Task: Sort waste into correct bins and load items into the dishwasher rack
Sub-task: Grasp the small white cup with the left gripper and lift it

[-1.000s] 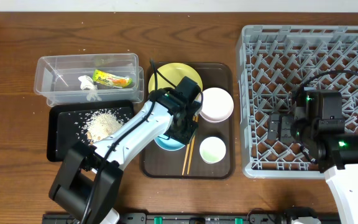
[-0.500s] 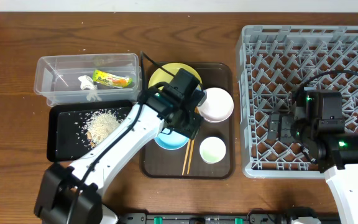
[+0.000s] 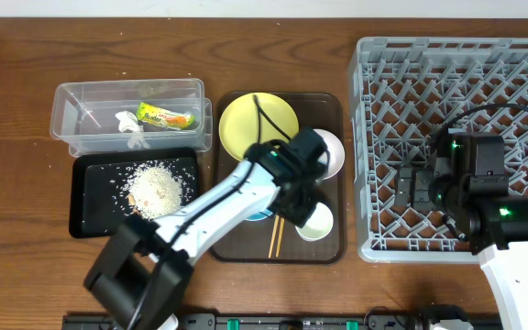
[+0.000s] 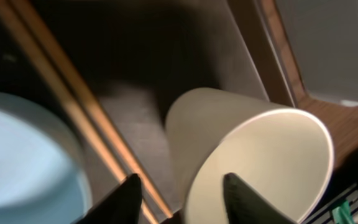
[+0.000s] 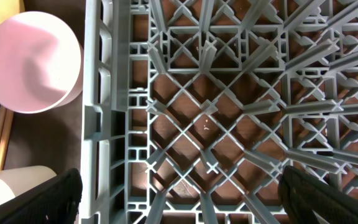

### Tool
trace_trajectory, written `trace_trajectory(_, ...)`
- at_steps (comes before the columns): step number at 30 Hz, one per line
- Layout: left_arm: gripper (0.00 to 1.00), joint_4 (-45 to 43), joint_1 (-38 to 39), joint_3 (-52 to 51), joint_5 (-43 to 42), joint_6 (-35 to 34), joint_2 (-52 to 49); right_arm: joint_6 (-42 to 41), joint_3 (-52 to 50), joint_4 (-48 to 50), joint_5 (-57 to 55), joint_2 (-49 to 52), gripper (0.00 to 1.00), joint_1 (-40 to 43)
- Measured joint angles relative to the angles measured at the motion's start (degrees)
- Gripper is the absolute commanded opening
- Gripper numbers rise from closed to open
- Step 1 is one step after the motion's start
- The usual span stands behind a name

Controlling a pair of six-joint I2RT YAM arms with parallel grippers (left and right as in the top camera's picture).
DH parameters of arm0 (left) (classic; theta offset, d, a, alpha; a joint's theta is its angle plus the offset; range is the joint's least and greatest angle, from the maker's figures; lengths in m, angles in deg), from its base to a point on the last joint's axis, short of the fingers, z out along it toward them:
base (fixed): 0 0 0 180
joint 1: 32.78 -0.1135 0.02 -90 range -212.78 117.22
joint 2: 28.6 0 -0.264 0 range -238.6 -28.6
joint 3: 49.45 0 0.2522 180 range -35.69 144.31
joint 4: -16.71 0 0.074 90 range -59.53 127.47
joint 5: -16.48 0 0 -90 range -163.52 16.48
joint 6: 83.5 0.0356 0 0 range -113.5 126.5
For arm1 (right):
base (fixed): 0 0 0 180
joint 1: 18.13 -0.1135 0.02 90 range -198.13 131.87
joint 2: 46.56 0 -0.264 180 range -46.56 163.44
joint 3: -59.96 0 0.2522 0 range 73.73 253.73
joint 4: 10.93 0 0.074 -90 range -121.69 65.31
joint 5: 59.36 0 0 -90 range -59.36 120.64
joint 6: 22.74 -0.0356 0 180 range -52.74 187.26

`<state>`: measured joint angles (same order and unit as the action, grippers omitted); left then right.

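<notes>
The left gripper (image 4: 180,195) is seen low over the brown serving tray (image 3: 330,112), near the middle of the overhead frame. Its jaws are set narrow astride the wall of the small white cup (image 3: 318,223), one finger outside and one over the cup's mouth (whether the wall is actually pinched cannot be told). The cup stands at the tray's lower right, with the thin wooden chopsticks (image 3: 277,238) laid just left of it and the light blue bowl (image 4: 23,152) beyond them, largely hidden under the arm. The round yellow plate (image 3: 248,124) lies at the tray's upper left, and the pinkish-white bowl (image 5: 31,65) is found beside it to the right.

The right gripper (image 5: 188,202) is held spread wide above the grey dishwasher rack (image 3: 456,82) at the right of the frame, nothing between its fingers.

At upper left, the snack wrapper (image 3: 166,116) and the white scrap (image 3: 132,129) lie in the clear tub (image 3: 85,96). Just below it, the rice grains (image 3: 157,183) are heaped in the black tray (image 3: 88,218).
</notes>
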<state>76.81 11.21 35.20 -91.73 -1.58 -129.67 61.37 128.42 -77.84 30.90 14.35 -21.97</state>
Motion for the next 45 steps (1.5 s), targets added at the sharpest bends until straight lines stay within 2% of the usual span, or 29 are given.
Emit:
trace_trajectory(2,0.15,-0.2,0.6,-0.2,-0.2,0.0,-0.9,0.0,0.0,0.0,0.0,0.0,0.99,0.0)
trace_trajectory(5,0.06,-0.4,0.5,-0.3,0.2,-0.1,-1.1,0.0,0.0,-0.1,0.0,0.0,0.99,0.0)
trace_trajectory(12,0.06,-0.3,-2.4,-0.3,1.3,0.0,-1.0,0.0,0.0,-0.1,0.0,0.0,0.99,0.0)
trace_trajectory(17,0.06,-1.3,-8.0,-0.1,-0.2,-0.2,2.3,0.0,0.0,1.6,-1.4,0.0,0.99,0.0)
trace_trajectory(22,0.06,-8.3,-17.8,1.0,-6.9,-3.7,7.5,-0.1,0.0,7.2,-4.2,0.0,0.99,0.0)
trace_trajectory(27,0.06,-16.0,-28.2,1.6,-16.5,-10.2,7.5,-0.4,0.0,10.9,-3.0,0.0,0.99,0.0)
trace_trajectory(32,0.06,-21.4,-33.2,1.6,-28.1,-16.7,4.4,1.7,0.0,10.7,8.2,2.1,0.99,0.0)
trace_trajectory(38,0.06,-28.3,-33.4,1.6,-46.7,-25.1,-1.7,9.2,0.0,13.0,29.3,8.2,0.99,0.0)
trace_trajectory(45,0.06,-31.4,-31.5,1.6,-56.8,-28.7,-3.5,15.2,0.0,21.1,46.4,16.3,0.99,0.0)
